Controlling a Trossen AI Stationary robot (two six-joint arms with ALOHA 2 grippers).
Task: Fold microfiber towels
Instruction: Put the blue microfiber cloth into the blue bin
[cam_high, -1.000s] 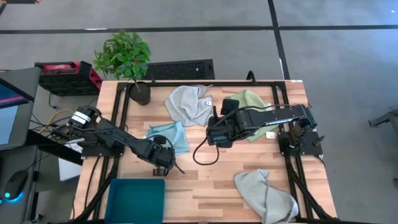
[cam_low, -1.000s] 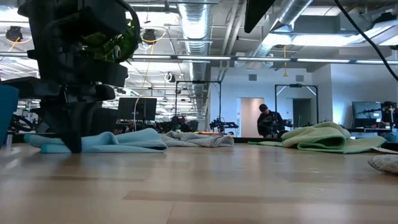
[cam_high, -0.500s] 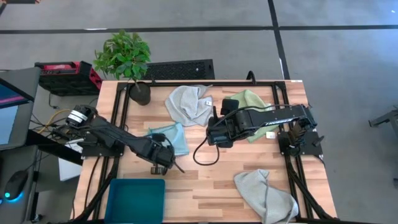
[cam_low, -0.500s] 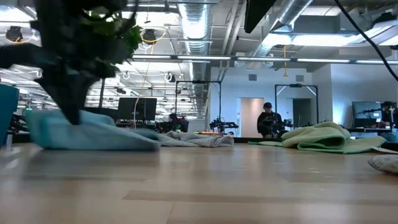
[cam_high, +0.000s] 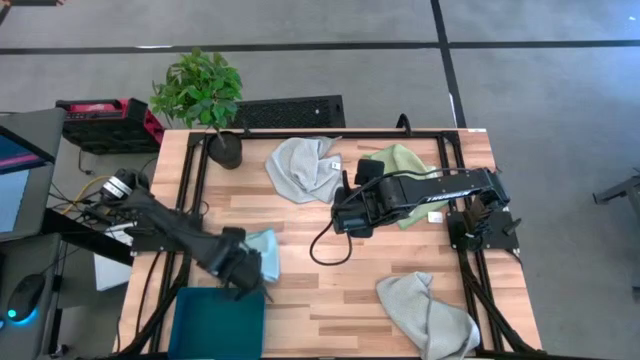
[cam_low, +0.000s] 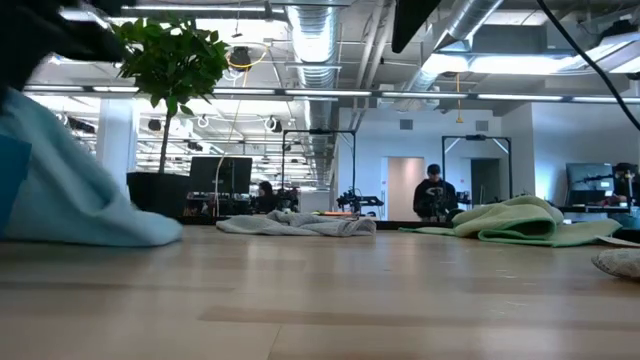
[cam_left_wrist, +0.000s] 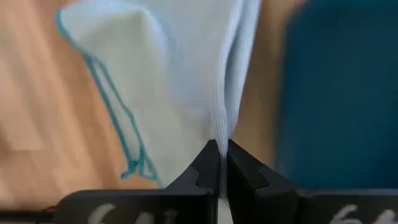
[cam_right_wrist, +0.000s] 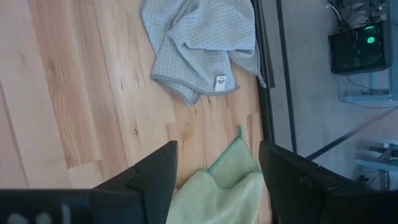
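Blue towel (cam_high: 264, 254) near the table's left front by the teal bin (cam_high: 217, 322), left gripper (cam_high: 243, 270) on it, low view shows it lifted at left (cam_low: 70, 195), left wrist: fingers (cam_left_wrist: 208, 169) pinched shut on its edge (cam_left_wrist: 180, 93), right wrist: right gripper (cam_right_wrist: 217, 180) spread wide, empty, over green towel (cam_right_wrist: 217, 186), tagged grey towel (cam_right_wrist: 199, 43) beyond.

No legible text, brand name, number or sign is found in any view. The small white tag (cam_right_wrist: 220, 83) sewn to the hem of the pale grey waffle-weave microfiber towel (cam_right_wrist: 202, 37) carries dark marks, too small to read. The white label strip (cam_high: 438, 214) on the forearm of the dark right robot arm (cam_high: 440, 190) shows print that cannot be made out. Pale characters on the dark housing edge (cam_left_wrist: 118, 213) of the left wrist are cut off and unreadable.
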